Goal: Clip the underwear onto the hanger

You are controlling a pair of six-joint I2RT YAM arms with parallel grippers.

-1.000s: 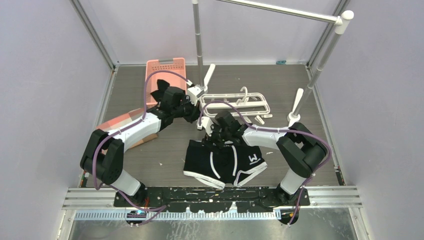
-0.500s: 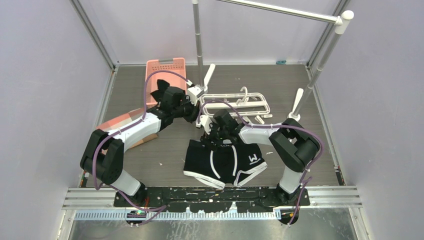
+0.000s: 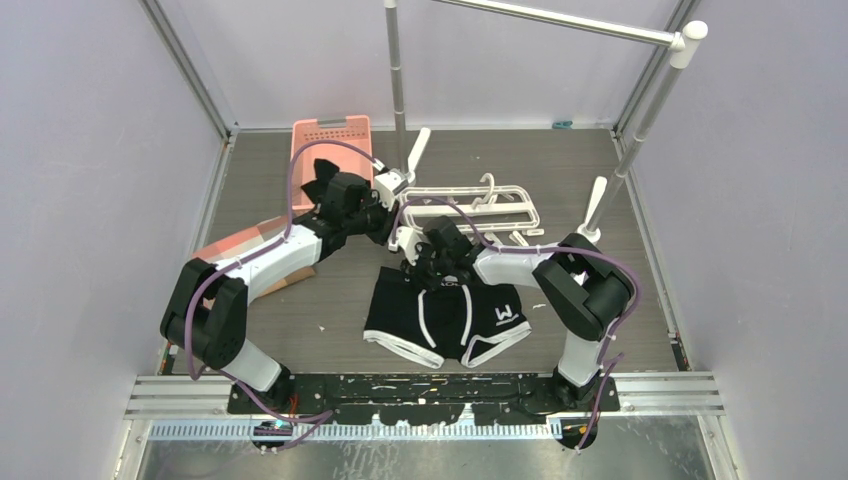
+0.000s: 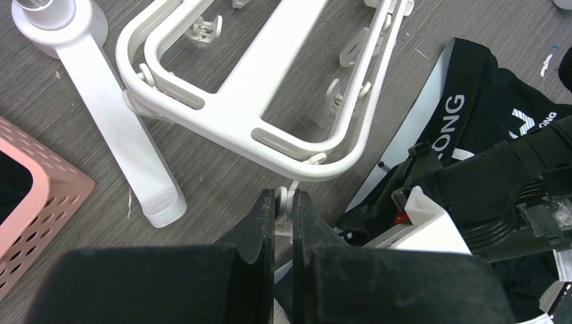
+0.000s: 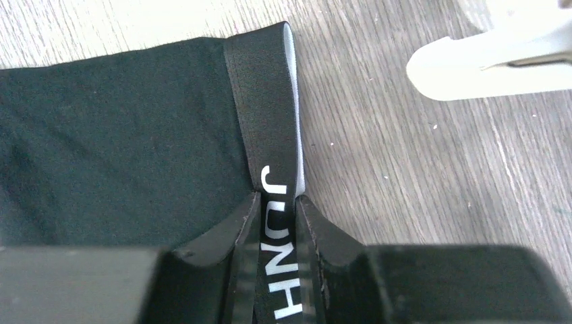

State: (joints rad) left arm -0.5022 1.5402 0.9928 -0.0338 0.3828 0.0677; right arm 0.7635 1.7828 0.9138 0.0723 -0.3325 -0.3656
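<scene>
Two black pincers are seen at work over a grey, wood-grained table (image 3: 300,310). The underwear (image 3: 445,320), of soft matte black fabric edged with curved white piping, is spread flat on the table between the arm bases and the hanger (image 3: 470,205), with its waistband (image 5: 266,115) turned toward the hanger. The waistband is a smooth elastic strip printed with bold white letters. A raised fold of it near one corner is between the narrow fingers of the right gripper (image 5: 278,209), which is still partly open around the underwear.

The hanger, a rectangular frame of glossy white plastic with rounded corners and slotted bars, is held up above the table beyond the briefs. Small white clips are strung along its rails. One clip (image 4: 289,197), dangling from the curved near rim, is squeezed between the flat black fingers of the left gripper (image 4: 284,202), which is closed tight around it.

A long, rounded white plastic foot (image 4: 128,148) is seen beside the frame, and a perforated pink basket (image 3: 330,140) is set further back.
</scene>
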